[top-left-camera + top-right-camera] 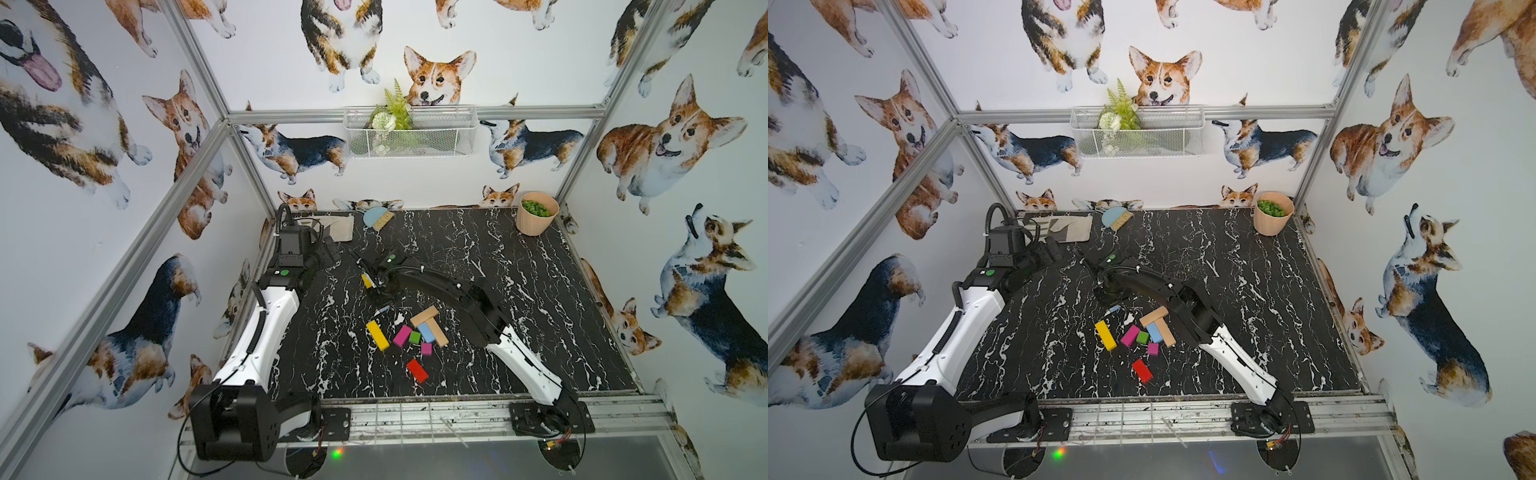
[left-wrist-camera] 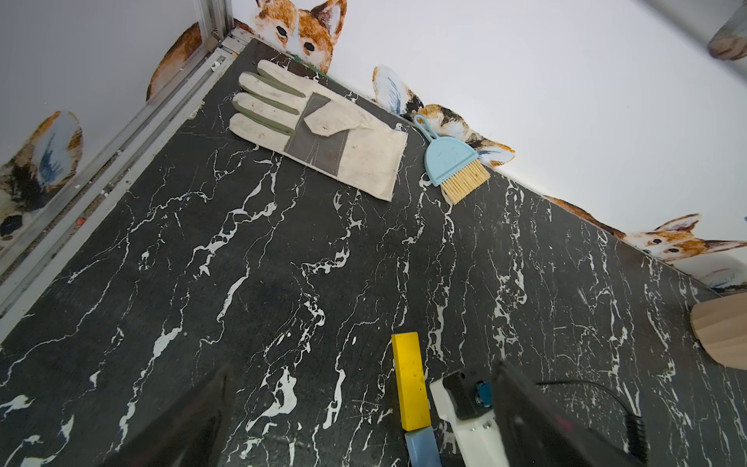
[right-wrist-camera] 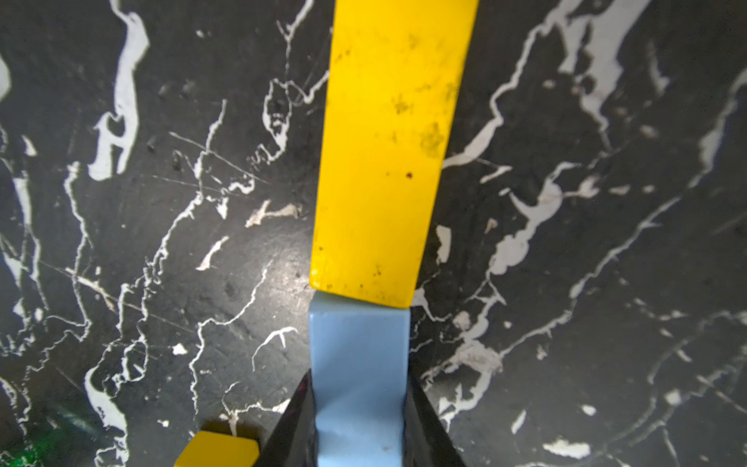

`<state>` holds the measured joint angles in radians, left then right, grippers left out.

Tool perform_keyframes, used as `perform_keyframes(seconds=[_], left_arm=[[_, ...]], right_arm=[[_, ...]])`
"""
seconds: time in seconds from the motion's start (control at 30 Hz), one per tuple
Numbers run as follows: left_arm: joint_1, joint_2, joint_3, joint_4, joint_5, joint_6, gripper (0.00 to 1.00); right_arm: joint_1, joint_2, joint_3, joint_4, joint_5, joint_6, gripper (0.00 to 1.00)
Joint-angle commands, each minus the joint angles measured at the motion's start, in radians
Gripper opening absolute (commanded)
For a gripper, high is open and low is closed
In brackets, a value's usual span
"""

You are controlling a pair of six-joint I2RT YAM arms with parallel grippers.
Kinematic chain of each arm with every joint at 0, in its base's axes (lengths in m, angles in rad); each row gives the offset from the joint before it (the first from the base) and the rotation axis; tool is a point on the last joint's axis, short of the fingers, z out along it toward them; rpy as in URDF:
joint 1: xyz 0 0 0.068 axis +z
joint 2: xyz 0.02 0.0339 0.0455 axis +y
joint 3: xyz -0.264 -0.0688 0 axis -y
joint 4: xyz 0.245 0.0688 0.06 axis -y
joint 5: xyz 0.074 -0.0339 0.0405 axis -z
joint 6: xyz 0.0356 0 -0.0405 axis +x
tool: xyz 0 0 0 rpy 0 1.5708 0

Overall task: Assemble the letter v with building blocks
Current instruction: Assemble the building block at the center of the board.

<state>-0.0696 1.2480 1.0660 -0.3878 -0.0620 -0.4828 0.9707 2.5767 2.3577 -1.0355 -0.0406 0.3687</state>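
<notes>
Left gripper (image 1: 330, 249): jaws spread wide, nothing between them, hanging over bare table (image 1: 519, 299). Ahead of it, by the back wall, lie a glove (image 2: 323, 125) and a small brush (image 2: 452, 161).

Right gripper (image 3: 359, 388): clamped on a light blue block (image 3: 357, 364), one finger on each long side. The block sticks out past the fingertips. Its free end meets the near end of a yellow bar (image 3: 388, 141), which lies flat and runs on away from the gripper, slightly off line.

Behind this gripper, toward its arm's base, lie the loose blocks, seen in both top views. Left to right:
- second yellow bar (image 1: 377, 335)
- magenta block (image 1: 402, 336)
- green stub (image 1: 414, 337)
- second light blue block (image 1: 426, 332)
- two tan bars (image 1: 424, 316), touching at an angle

A magenta stub (image 1: 426, 348) and a red block (image 1: 417, 370) lie farther back again, nearer the table's front edge.

Far right, in the back corner and well apart from both grippers, stands a pot (image 1: 537, 224).
</notes>
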Motion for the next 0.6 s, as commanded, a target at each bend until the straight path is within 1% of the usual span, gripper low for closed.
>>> perform_keyframes(seconds=[0.0, 0.13, 0.3, 0.57], left_arm=[[0.002, -0.001, -0.002, 0.023, -0.009, 0.001, 1.00], [0.003, 0.001, -0.003, 0.024, -0.009, 0.001, 1.00], [0.004, 0.002, -0.003, 0.025, -0.010, 0.002, 1.00], [0.003, 0.002, -0.001, 0.024, -0.010, 0.002, 1.00]], right_arm=[[-0.003, 0.020, 0.003, -0.023, 0.019, 0.009, 0.26], [-0.006, 0.024, 0.004, -0.021, 0.019, 0.011, 0.26], [-0.007, 0.026, 0.005, -0.021, 0.021, 0.010, 0.30], [-0.007, 0.023, 0.005, -0.021, 0.018, 0.007, 0.39]])
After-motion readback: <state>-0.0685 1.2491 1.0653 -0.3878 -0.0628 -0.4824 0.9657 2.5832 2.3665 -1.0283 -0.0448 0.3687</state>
